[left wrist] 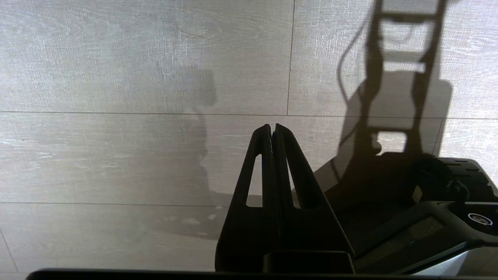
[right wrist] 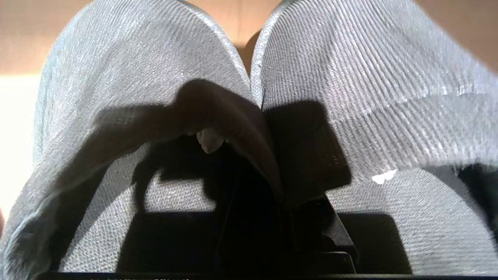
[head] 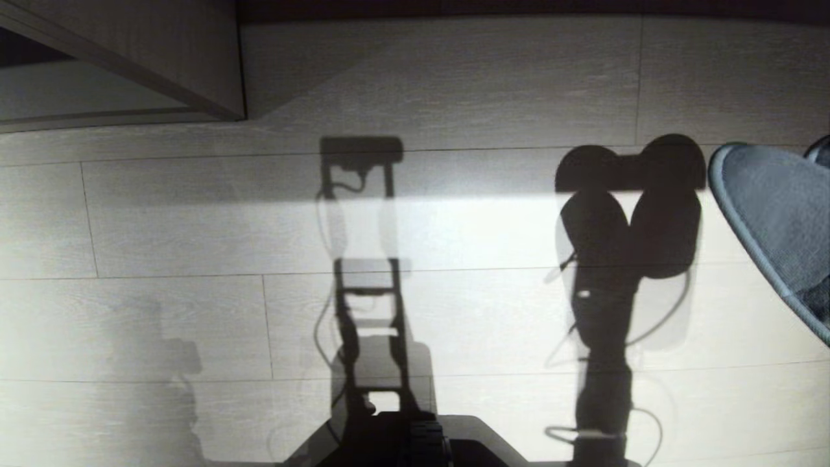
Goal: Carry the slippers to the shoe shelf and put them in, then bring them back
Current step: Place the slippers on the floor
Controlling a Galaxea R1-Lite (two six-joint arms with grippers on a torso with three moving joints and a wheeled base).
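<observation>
A: Nearest the head camera is the robot's dark base (head: 415,441), low in the middle. At the far left a pale wood cabinet corner (head: 162,58) stands on the floor (head: 454,84).

B: The left gripper (left wrist: 273,130) hangs over bare floor, jaws together, holding nothing.

A: On the right, the right gripper (right wrist: 268,163) is clamped on the slippers (right wrist: 330,77), pinching both together. One slipper shows at the head view's right edge.

B: The risk, I think: the pinch takes only the inner edges, so a swing could let one slipper slide out.
</observation>
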